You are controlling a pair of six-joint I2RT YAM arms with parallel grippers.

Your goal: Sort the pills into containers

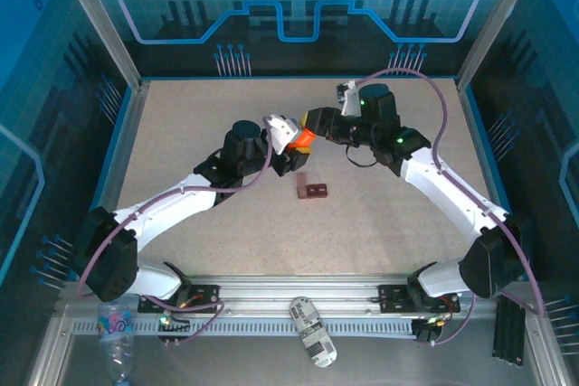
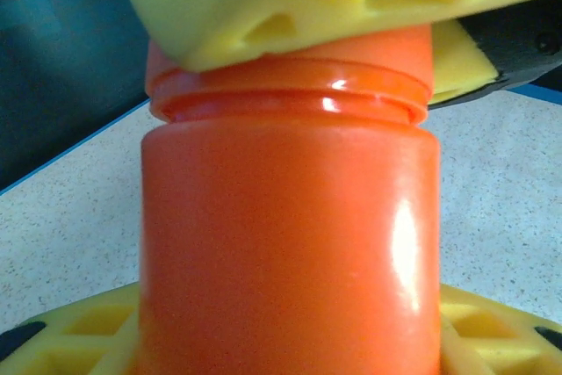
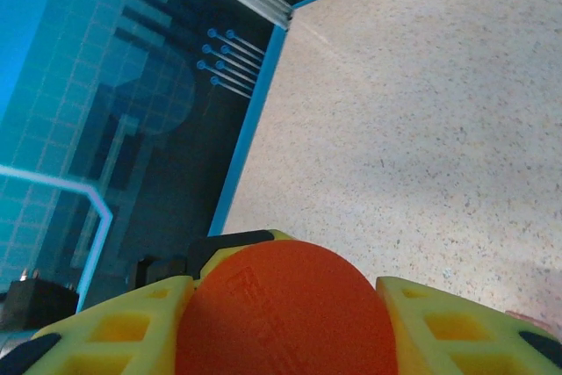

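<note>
Step, as we judged it: uncapping the orange bottle [image 2: 290, 243] | left fingers [image 2: 70, 340] clamped its body, right fingers [image 3: 114, 331] clamped its cap [image 3: 285, 313] | two-well box [image 1: 313, 190] lay on the surface [image 1: 199, 115] near the bottle | next: twist cap off, bottle held steady.

Room along table [image 1: 181, 124] edges — only a small box near centre.

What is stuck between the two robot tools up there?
The orange bottle. In the top view it sits between the left tool, which grips its body, and the right tool, closed around its cap.
</note>
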